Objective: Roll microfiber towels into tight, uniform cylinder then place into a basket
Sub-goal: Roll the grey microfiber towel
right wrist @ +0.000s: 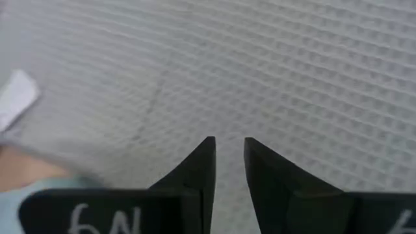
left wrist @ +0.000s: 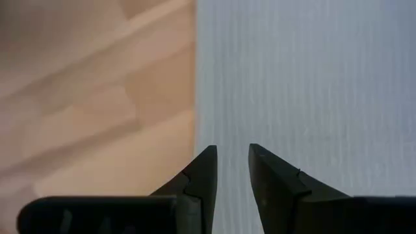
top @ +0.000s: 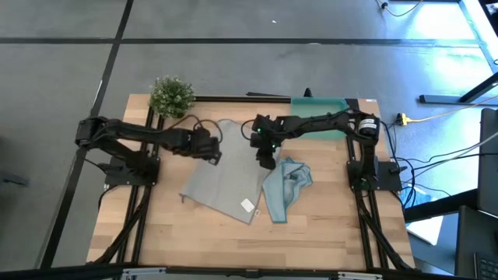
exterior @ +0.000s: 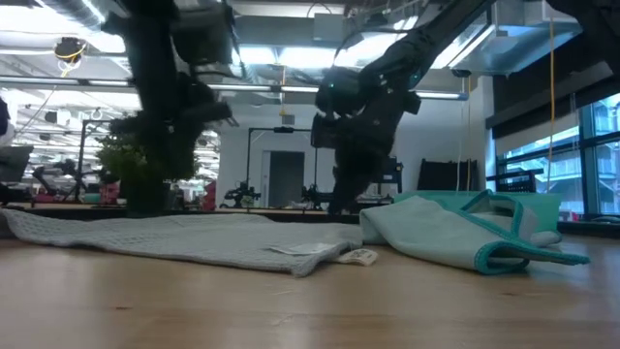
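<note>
We see a wooden table point(top: 194, 241) with a grey towel point(top: 222, 175) spread flat near its middle, a small white tag point(top: 247, 205) showing near its front corner. Just beside it, toward the right arm's side, a light blue towel point(top: 286, 187) lies crumpled in a loose heap, touching or nearly touching the grey one's edge. From table height the grey towel point(exterior: 174, 237) lies low and flat while the blue towel point(exterior: 455, 237) bunches higher, with a teal hem along its folds. The basket point(top: 319, 107) sits at the far edge of the table on the right arm's side, partly covered by that arm; neither towel is in it. A small potted plant point(top: 171, 95) stands at the far left corner. The left gripper point(top: 208, 148) is over the left edge of the grey towel; in its wrist view its fingers point(left wrist: 201, 172) stand a narrow gap apart, right above the line where the towel point(left wrist: 305, 78) meets the bare wood point(left wrist: 91, 84), and they grasp nothing. The right gripper point(top: 266, 159) is over the right side of the grey towel, near the blue one. In its wrist view its fingers point(right wrist: 203, 162) are likewise a small gap apart, pointed down at the waffle-textured cloth point(right wrist: 273, 71), with nothing pinched between them. The left fingertips are clear above the cloth; we cannot tell whether the right ones touch it.
</note>
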Controlling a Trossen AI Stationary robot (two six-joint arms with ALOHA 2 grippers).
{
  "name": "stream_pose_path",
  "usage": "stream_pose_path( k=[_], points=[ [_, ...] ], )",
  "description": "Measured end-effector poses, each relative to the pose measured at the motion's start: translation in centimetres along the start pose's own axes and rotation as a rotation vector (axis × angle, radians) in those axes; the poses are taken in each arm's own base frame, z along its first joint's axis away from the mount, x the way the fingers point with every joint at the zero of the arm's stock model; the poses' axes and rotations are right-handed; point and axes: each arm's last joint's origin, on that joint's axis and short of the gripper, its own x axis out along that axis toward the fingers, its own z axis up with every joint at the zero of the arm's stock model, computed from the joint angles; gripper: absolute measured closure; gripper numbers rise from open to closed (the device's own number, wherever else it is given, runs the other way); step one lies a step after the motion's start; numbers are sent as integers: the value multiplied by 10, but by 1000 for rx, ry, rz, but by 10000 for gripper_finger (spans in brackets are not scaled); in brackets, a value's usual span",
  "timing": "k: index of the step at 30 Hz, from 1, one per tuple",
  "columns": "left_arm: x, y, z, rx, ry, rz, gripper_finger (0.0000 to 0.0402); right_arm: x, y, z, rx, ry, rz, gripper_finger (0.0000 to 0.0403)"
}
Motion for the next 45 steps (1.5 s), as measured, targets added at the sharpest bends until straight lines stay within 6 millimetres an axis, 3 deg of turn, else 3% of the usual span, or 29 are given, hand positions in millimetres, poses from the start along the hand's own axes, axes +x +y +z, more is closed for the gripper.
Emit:
stream_pose_path(
  k=[9,16,24,45],
  points=[
    [41,18,57,-116,-77,-39,317,5,-22,-7,44,40,-143,320],
    [74,27,89,-146,-186,-76,317,1,-31,-10,74,40,-132,320],
    [108,32,92,-169,-140,-56,317,1,-30,-9,74,31,-101,320],
    [112,43,97,-151,-155,-3,317,1,-30,-9,70,28,-99,320]
  ],
)
